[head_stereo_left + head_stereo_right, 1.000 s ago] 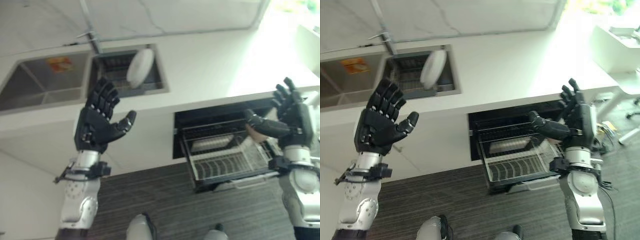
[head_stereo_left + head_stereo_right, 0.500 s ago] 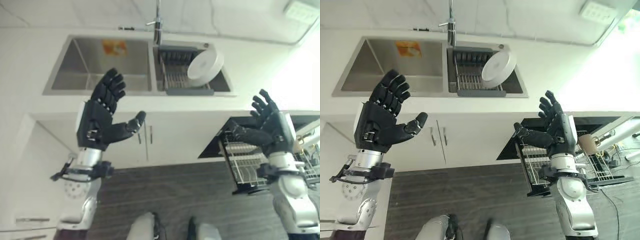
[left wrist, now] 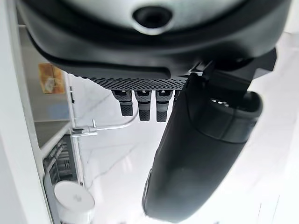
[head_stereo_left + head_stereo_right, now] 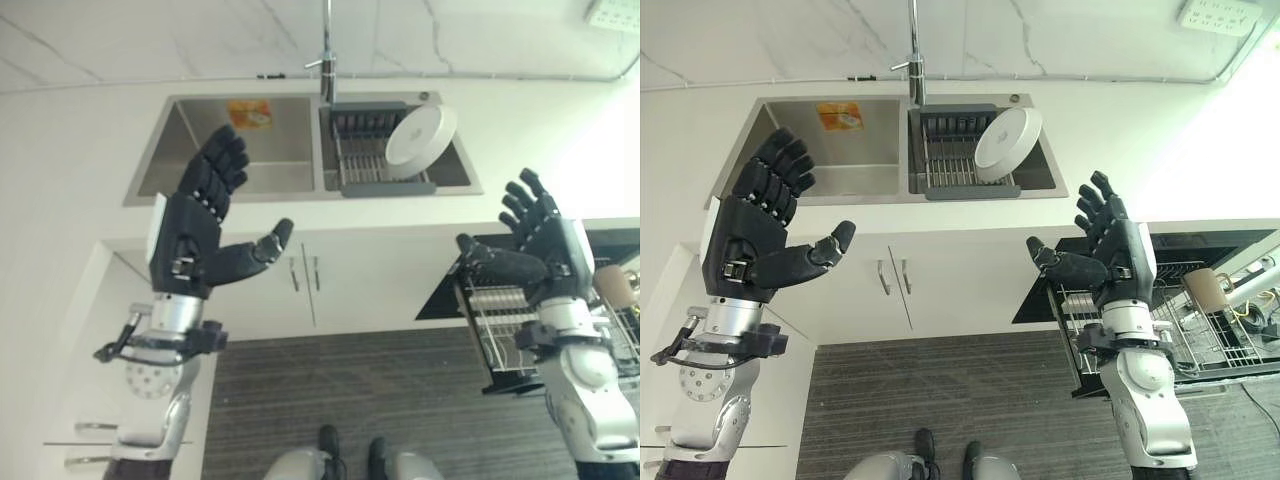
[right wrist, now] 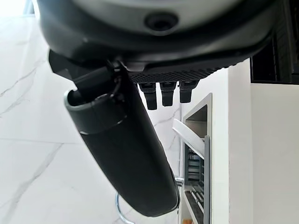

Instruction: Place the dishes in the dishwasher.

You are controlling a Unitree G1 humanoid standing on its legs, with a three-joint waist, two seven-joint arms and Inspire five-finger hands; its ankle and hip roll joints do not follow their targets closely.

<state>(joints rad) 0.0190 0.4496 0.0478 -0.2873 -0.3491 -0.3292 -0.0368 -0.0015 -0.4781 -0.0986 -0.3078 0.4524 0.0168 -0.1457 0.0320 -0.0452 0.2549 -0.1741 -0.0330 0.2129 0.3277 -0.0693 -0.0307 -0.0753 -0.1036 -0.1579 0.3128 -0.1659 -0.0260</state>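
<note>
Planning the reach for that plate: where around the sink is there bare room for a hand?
The left basin is bare. So is the counter right of the sink. The right basin is crowded: a rack with the plate leaning in it, the tap just behind.

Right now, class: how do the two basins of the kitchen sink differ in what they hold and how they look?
The left basin has a bare steel floor and an orange sticker on its back wall; the right basin holds a dark drying rack. A white plate leans tilted in the right basin's rack; the left basin holds no dish. Both are steel basins in one white counter, with the tap behind them.
</note>
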